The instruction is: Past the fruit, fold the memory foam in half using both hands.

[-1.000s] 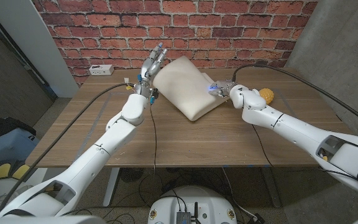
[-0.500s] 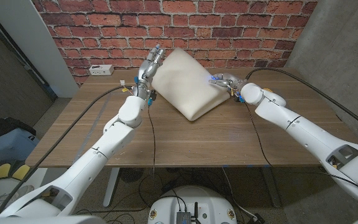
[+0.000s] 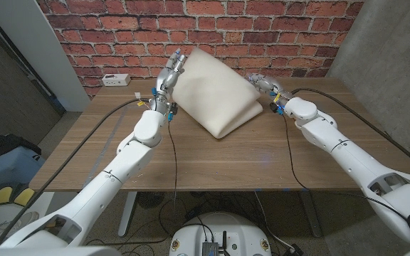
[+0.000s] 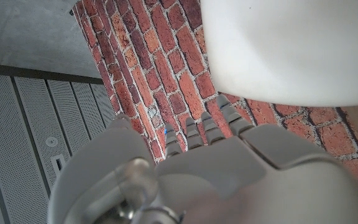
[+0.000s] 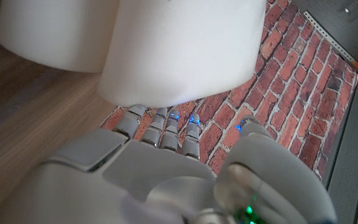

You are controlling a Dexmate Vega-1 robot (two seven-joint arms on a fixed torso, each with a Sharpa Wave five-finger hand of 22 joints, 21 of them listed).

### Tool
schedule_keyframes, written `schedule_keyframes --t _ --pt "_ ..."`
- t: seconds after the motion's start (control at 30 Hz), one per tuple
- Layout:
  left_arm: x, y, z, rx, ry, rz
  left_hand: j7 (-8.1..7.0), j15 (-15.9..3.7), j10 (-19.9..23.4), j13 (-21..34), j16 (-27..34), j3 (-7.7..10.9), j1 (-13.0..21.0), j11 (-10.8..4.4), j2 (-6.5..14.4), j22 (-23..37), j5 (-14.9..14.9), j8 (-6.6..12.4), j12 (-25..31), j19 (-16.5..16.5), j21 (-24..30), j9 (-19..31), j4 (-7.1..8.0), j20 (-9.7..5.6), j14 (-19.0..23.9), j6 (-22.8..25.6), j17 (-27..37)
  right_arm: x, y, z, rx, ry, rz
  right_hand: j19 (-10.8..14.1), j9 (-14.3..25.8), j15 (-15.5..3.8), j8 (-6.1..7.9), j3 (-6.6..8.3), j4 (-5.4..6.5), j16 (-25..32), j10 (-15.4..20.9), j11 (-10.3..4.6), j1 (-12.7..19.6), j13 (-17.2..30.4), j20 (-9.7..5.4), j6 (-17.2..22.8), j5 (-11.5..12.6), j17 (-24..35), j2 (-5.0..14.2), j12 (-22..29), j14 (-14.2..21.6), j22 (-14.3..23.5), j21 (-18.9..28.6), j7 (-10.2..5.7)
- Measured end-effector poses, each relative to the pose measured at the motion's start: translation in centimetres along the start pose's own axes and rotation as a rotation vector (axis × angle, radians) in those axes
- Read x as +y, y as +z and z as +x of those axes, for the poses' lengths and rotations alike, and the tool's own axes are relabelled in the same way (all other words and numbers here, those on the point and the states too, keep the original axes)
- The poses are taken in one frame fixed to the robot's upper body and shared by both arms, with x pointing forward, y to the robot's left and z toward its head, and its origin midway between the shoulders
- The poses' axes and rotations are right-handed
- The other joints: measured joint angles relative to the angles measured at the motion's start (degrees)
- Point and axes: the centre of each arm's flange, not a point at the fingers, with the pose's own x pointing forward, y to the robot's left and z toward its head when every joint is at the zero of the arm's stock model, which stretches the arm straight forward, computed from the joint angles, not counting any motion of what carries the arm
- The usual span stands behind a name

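Note:
The cream memory foam (image 3: 216,92) lies doubled at the table's far middle, its upper flap raised steeply toward the brick wall. My left hand (image 3: 171,75) stands against the flap's left edge with fingers stretched upward. In the left wrist view its fingers (image 4: 207,127) reach to the edge of the foam (image 4: 291,50). My right hand (image 3: 264,85) is at the foam's right side, fingers apart and pointing at the flap's edge. The right wrist view shows its fingers (image 5: 160,127) touching the lower edge of the two foam layers (image 5: 179,50), with the thumb held apart.
A small white box lies at the table's far left, by the wall. Black cables (image 3: 176,149) run along both arms across the wooden table (image 3: 226,160). The brick wall (image 3: 119,35) stands close behind the foam.
The upper flap has risen higher toward the wall. My right hand moved up at the foam's right edge; its arm now covers the orange fruit seen earlier. My left hand rose slightly.

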Motion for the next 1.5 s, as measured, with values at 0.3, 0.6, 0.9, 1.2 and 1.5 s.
schedule_keyframes --t 0.3,0.6,0.9,1.2,1.5 --pt "0.2 0.5 -0.3 -0.027 0.005 -0.002 0.73 -0.34 0.22 0.0 0.0 0.0 0.0 0.22 0.0 -0.1 -0.48 0.0 0.0 0.6 0.0 0.0 0.0 -2.67 -0.13 0.74 0.0 -2.0 1.0 -0.3 -0.174 -0.041 0.274 0.14 0.0 -0.46 0.77 -0.69 -0.04 -0.44 0.68 0.02 -0.75 -0.12 -1.75 2.66 0.0 -0.66 -0.75 0.44 0.46 -0.16 0.01 0.29" --pt "0.7 1.2 -0.7 -0.055 0.019 -0.002 1.33 -0.94 0.21 0.0 0.0 0.25 0.0 0.21 0.0 -0.14 -0.83 0.25 0.0 0.81 -0.23 0.01 -0.25 -2.87 -0.5 1.34 0.01 -3.3 1.4 -0.6 -0.253 -0.067 0.39 0.1 0.01 -0.22 0.85 -0.88 -0.46 -0.44 1.76 0.7 -0.74 -0.16 -1.71 3.85 0.0 -1.09 -0.75 0.44 0.84 -0.16 0.01 0.24" --pt "1.2 2.4 -1.4 -0.082 0.035 0.001 1.34 -0.94 0.21 0.0 0.0 0.23 0.0 0.2 0.0 -0.14 -0.83 0.25 0.0 0.82 -0.36 0.01 -0.73 -2.86 -0.5 1.35 -0.27 -4.8 2.5 -1.5 -0.331 -0.099 0.427 -1.93 0.01 -0.22 0.85 -1.15 -0.87 -0.89 1.76 0.7 -1.05 -0.16 0.96 3.84 0.0 -1.24 -1.05 0.44 0.84 -0.16 -0.65 0.25" --pt "2.0 3.9 -2.3 -0.107 0.038 -0.012 1.33 -0.51 0.52 0.0 0.0 0.23 -0.3 0.51 -0.31 -0.14 -1.18 0.24 0.01 0.17 -1.11 0.01 -1.2 -2.23 -0.51 1.35 -0.26 -5.5 2.9 -3.0 -0.353 -0.141 0.427 -2.77 0.01 0.41 0.39 -1.56 -0.93 -1.28 1.75 0.7 -1.72 -0.15 3.49 3.41 0.0 -1.23 -1.72 0.44 0.21 -0.15 -0.65 -0.19" --pt "2.9 4.5 -3.2 -0.107 0.016 -0.055 1.11 0.2 0.35 0.0 0.0 0.0 -0.24 1.79 -0.82 -0.14 -1.33 0.24 0.01 -0.54 -1.9 0.02 -1.44 -1.51 -1.23 1.12 -0.25 -5.1 3.2 -5.2 -0.359 -0.18 0.426 -3.98 0.01 0.72 0.17 -1.96 -1.01 -1.28 1.53 0.48 -2.25 -0.15 6.29 2.9 0.0 -1.23 -2.25 0.43 -0.11 -0.15 -0.86 -0.69"
